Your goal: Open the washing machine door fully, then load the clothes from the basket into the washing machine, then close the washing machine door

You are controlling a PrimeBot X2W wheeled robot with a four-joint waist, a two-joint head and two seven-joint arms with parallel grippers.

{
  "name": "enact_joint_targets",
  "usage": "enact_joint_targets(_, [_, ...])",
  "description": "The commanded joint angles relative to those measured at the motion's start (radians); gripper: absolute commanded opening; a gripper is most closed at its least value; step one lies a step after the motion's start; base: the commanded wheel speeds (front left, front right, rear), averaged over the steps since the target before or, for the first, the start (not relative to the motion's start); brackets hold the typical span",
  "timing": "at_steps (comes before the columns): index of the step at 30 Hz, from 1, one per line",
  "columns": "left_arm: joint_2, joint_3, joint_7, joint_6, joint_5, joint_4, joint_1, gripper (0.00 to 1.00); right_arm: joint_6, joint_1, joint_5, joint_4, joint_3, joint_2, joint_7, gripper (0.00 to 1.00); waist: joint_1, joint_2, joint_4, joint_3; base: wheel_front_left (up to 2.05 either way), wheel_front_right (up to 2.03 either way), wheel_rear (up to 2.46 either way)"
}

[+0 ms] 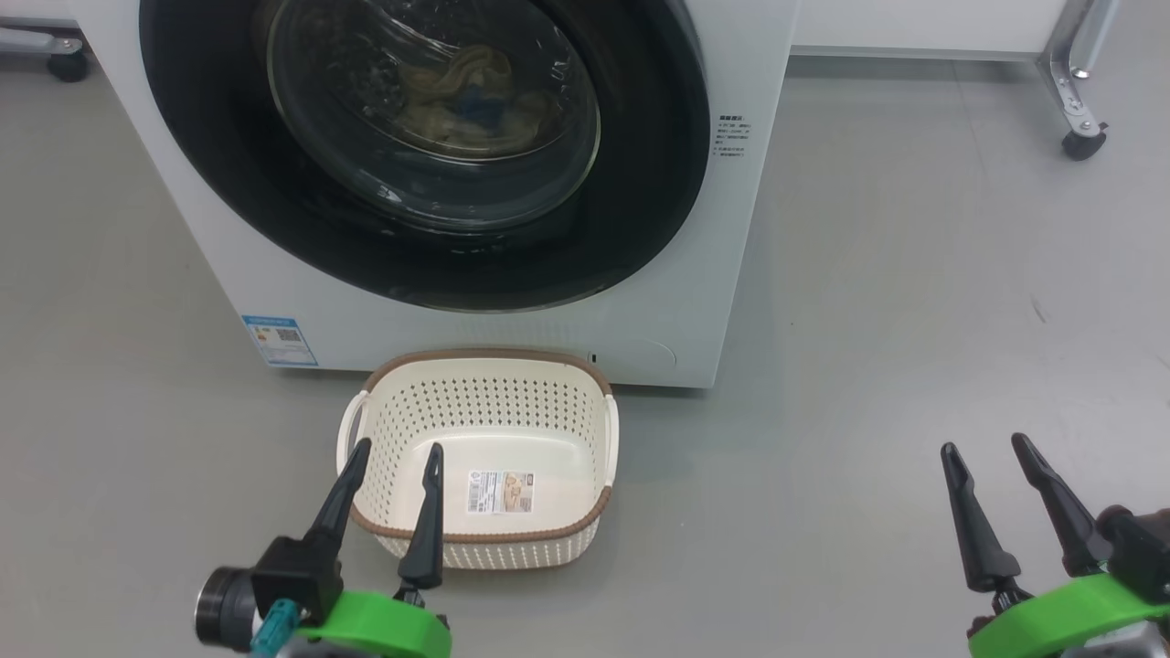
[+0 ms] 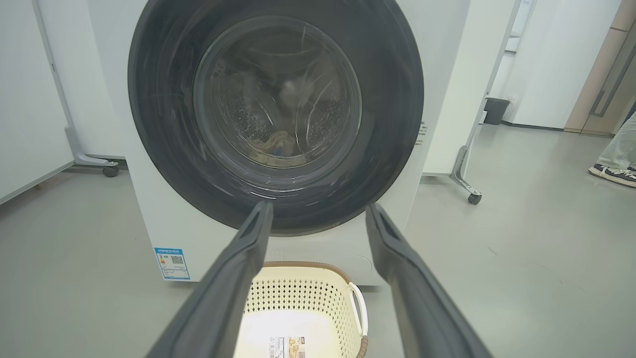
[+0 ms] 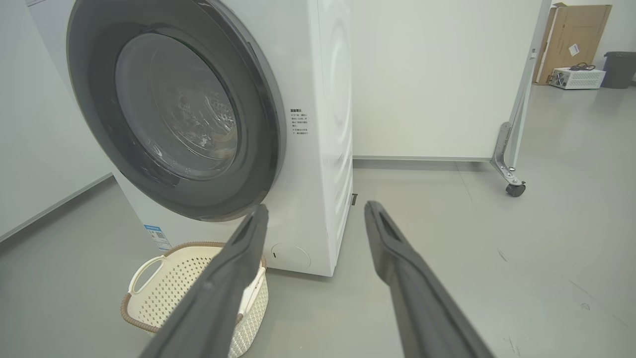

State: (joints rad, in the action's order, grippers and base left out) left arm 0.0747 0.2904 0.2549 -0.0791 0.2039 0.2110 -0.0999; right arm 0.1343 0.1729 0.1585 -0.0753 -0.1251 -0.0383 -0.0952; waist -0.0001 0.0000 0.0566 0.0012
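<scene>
On the left, the robot's dark-fingered left gripper (image 1: 398, 446) hangs spread wide, holding nothing, high above and back from the small cream plastic basket (image 1: 475, 358), which sits empty in front of the big white washing machine (image 1: 731, 274). The large round door with the shiny black rim (image 1: 640, 183) looks shut, though I can't tell if it clicked, and the pale yellow clothes (image 1: 457, 100) lie inside behind its glass. On the right, the right gripper (image 1: 983, 443) is spread and empty too. If the door never caught, it could swing open and let the clothes tumble out.
</scene>
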Motion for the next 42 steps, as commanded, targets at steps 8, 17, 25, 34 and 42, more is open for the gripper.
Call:
enact_joint_targets(8, [0.022,-0.030,0.001,0.012,0.010,-0.033,-0.017,1.00,-0.004,-0.020,0.013,-0.037,0.024,-0.012,0.005,1.00,0.0001,0.0000,0.010,-0.003,0.00,0.00,0.00])
enact_joint_targets(17, [0.025,-0.026,0.001,0.020,0.018,-0.035,-0.015,1.00,-0.004,-0.020,0.012,-0.035,0.027,-0.012,0.009,1.00,0.0001,0.0000,0.015,-0.002,0.00,0.00,0.00])
enact_joint_targets(25, [0.027,-0.020,0.002,0.026,0.020,-0.035,-0.016,1.00,-0.004,-0.019,0.013,-0.034,0.028,-0.012,0.013,1.00,0.0001,0.0000,0.018,0.000,0.00,0.00,0.00])
enact_joint_targets(34, [0.030,-0.015,0.003,0.034,0.020,-0.037,-0.024,0.00,-0.004,-0.024,0.019,-0.032,0.031,-0.012,0.016,0.00,0.0001,0.0000,0.022,0.011,0.00,0.00,0.00])
enact_joint_targets(42, [0.007,0.007,-0.013,0.024,0.070,0.042,0.023,0.00,0.000,0.002,0.066,0.057,0.018,0.006,0.015,0.00,0.0001,0.0000,0.019,0.010,0.00,0.00,0.00])
